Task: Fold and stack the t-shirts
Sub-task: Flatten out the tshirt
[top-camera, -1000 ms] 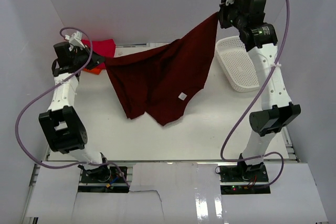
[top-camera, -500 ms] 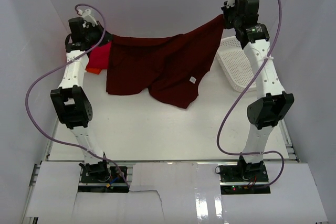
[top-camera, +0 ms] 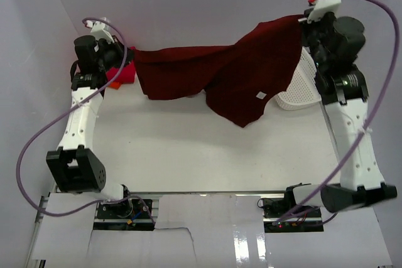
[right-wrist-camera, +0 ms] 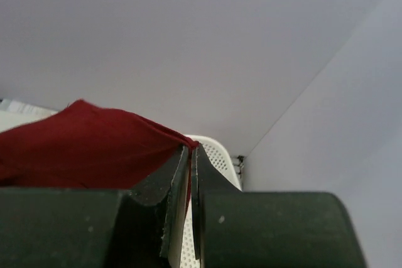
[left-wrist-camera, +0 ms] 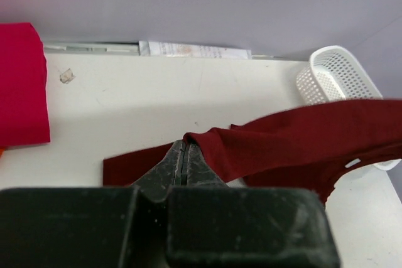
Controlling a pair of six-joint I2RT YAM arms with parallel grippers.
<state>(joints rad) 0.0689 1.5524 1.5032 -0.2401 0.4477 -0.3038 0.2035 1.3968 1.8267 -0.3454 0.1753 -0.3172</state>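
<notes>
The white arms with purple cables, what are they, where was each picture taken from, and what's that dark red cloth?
These are two robot arms, a left arm and a right arm, bolted to the near edge of a table. The wide picture looks down from above and behind them. The other two pictures come from a camera on each wrist, so each shows that arm's own two fingers up close. The left gripper and the right gripper are each shut on an edge of a dark red t-shirt, holding it stretched between them. At the far left lies a bright red shirt. At the far right sits a white mesh basket, partly hidden by the cloth.
</notes>
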